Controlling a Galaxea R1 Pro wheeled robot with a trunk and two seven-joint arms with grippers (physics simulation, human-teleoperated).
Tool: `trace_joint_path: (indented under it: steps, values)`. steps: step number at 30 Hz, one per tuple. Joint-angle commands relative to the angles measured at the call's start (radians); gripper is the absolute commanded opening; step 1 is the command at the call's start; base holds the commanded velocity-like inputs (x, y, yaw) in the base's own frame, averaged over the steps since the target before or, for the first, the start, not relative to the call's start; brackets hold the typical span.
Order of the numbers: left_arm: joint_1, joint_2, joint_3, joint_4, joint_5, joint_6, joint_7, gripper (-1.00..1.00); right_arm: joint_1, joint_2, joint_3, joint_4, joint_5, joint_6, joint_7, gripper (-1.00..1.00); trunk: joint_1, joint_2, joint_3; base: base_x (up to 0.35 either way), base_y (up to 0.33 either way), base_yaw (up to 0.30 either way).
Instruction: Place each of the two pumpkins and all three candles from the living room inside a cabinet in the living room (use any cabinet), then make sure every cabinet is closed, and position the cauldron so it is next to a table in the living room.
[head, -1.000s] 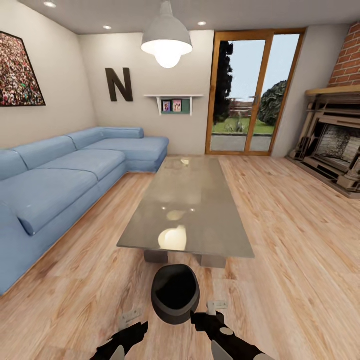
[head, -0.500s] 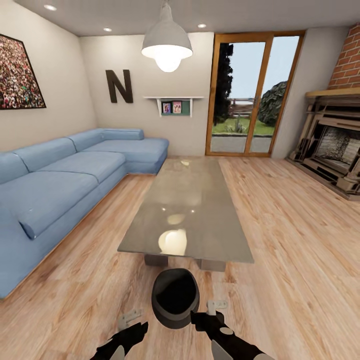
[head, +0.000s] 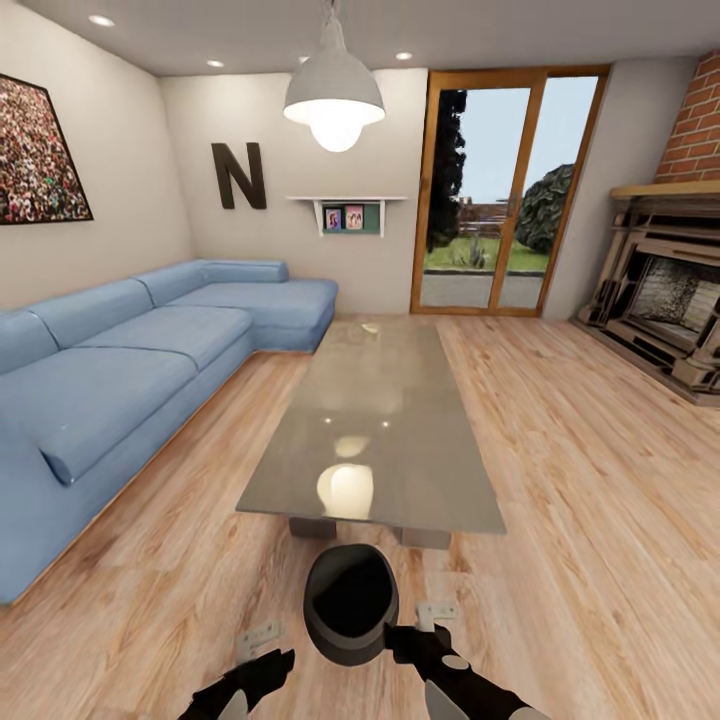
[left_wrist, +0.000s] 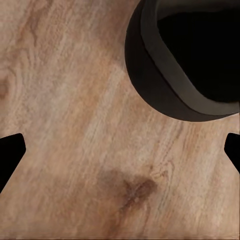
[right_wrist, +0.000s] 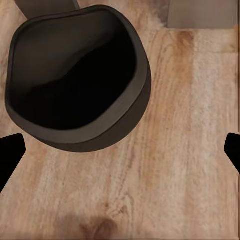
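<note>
Both claws stand wide open, holding nothing: left gripper (head: 258, 641) at the cauldron's eight o'clock, right gripper (head: 436, 612) at its four o'clock, neither touching it. Dark forearms reach in from six o'clock. Cauldron (head: 351, 603) sits upright on the wooden floor (head: 590, 480), just beside the table's (head: 380, 430) near end.

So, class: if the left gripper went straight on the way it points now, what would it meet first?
Most likely the bare wooden floor: the left gripper points down at it, open, with the cauldron off to one side.
</note>
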Motion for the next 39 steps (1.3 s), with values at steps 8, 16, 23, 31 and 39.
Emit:
trace_joint_path:
  steps: [8, 16, 23, 31, 39]
  values:
    - [-0.001, 0.012, -0.004, 0.066, 0.008, 0.049, 0.068, 1.00, 0.000, -0.002, 0.009, 0.009, -0.052, -0.011, -0.006, 1.00, -0.031, 0.056, 0.024, 0.000, 0.000, 0.000]
    - [0.000, 0.053, -0.008, 0.254, 0.002, 0.028, 0.080, 1.00, 0.003, -0.003, 0.009, 0.024, -0.105, -0.016, -0.008, 1.00, -0.062, 0.112, 0.049, -0.027, 0.000, 0.000]
    - [0.001, 0.059, -0.018, 0.391, -0.003, -0.076, 0.076, 1.00, 0.006, -0.003, 0.010, 0.140, -0.156, -0.053, -0.004, 1.00, -0.088, 0.161, 0.071, -0.179, 0.000, 0.000]
    - [0.011, 0.064, -0.024, 0.435, -0.002, -0.125, 0.073, 1.00, 0.065, -0.002, 0.010, 0.169, -0.160, -0.106, -0.003, 1.00, -0.119, 0.217, 0.096, -0.017, 0.000, 0.000]
    - [0.014, 0.069, -0.028, 0.549, -0.002, -0.259, 0.069, 1.00, 0.128, -0.003, 0.010, 0.220, -0.160, -0.183, -0.002, 1.00, -0.150, 0.273, 0.121, -0.153, 0.000, 0.000]
